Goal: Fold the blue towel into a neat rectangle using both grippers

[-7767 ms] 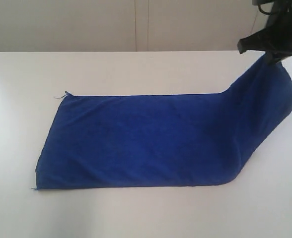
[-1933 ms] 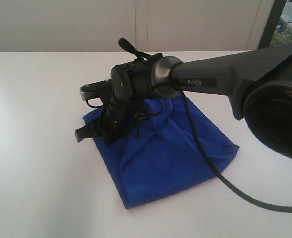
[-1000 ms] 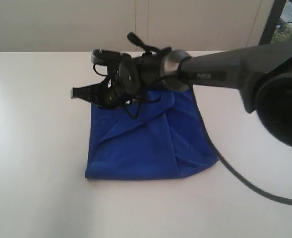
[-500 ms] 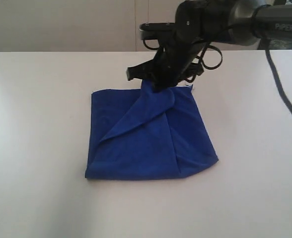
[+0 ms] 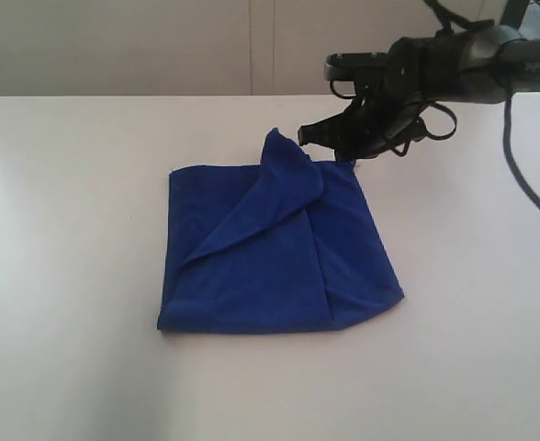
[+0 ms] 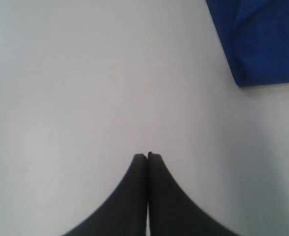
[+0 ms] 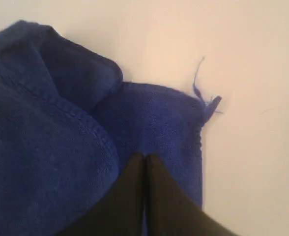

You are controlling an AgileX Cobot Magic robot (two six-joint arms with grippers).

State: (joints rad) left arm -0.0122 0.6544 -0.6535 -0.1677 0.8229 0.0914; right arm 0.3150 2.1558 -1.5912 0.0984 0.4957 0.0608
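The blue towel [image 5: 270, 266] lies folded into a rough square on the white table [image 5: 68, 276]. A loose diagonal flap crosses its top and rises to a peak [image 5: 279, 152] at the far edge. My right gripper [image 5: 305, 137] hovers just right of that peak, shut, with nothing between its fingers. In the right wrist view its tips [image 7: 145, 156] sit over the towel [image 7: 46, 147] near a corner with a frayed thread [image 7: 206, 101]. My left gripper [image 6: 147, 156] is shut over bare table, with a towel corner [image 6: 262, 44] off to one side. It is outside the exterior view.
The right arm [image 5: 472, 69] reaches in from the far right, its black cable [image 5: 527, 175] hanging over the table's right side. A pale wall [image 5: 160, 46] runs behind the table's far edge.
The right arm swung from the towel's far left side across to the far right. The towel's flap now stands in a peak on its own, clear of the gripper.
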